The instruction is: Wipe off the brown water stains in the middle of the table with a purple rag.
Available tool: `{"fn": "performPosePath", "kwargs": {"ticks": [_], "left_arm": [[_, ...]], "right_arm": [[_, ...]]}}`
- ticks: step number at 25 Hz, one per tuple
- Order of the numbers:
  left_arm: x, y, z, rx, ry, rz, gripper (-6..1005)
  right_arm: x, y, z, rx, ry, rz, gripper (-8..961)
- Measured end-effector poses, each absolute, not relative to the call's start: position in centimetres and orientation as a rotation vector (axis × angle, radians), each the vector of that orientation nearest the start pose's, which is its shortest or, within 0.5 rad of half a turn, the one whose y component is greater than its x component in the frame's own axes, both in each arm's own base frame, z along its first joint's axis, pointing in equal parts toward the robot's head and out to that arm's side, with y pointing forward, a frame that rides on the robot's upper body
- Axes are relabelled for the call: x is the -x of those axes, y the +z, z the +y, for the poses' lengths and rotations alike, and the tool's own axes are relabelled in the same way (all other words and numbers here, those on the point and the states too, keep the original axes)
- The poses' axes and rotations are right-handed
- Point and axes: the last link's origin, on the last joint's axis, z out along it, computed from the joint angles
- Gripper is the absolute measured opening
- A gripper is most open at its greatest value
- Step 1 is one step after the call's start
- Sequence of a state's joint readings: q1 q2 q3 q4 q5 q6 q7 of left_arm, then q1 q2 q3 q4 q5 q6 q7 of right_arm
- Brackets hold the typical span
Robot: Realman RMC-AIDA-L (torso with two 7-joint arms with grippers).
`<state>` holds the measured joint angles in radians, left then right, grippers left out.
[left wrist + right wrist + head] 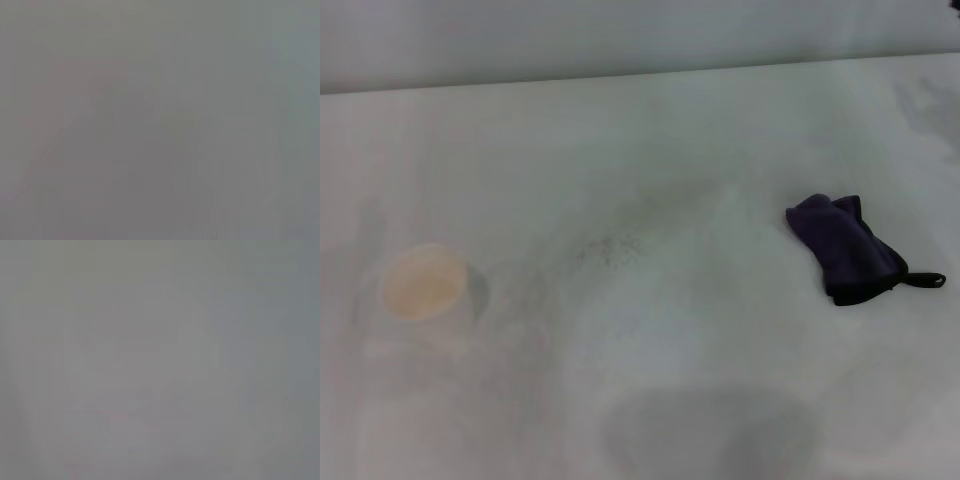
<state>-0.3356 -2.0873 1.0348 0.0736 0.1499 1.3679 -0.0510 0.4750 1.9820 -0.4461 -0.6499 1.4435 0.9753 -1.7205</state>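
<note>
The purple rag (847, 247) lies crumpled on the table (720, 130), right of centre, black edging along its near side; short black loop tag points toward the right edge; nothing touches it. No tan puddle is discernible at mid-table, only a faint grey speckled smudge (610, 248), well apart from the rag. A white cup (424, 285) with tan interior stands upright at the left, well apart from both. Neither end effector appears in the head view; both wrist views show only featureless grey, so the state of either cannot be told.
</note>
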Motion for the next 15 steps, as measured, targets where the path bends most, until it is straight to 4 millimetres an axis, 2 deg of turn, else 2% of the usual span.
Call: {"fn": "performPosePath", "kwargs": {"ticks": [3,6,8,15], "left_arm": [[37.7,5.5,28.7,1.261,-0.561,-0.399,893],[37.8,5.3,28.7,1.262,-0.565,-0.410,893],[37.9,5.2,28.6,1.264,-0.562,-0.419,893],[37.6,4.9,29.0,1.282,-0.568,-0.420,893]], "right_arm": [[-36.9,12.7,37.7,1.674,0.665,0.819,425],[-37.4,11.3,37.2,1.646,0.643,0.743,425],[-37.7,10.0,36.7,1.613,0.618,0.686,426],[-38.0,8.1,34.9,1.495,0.592,0.549,428]]}}
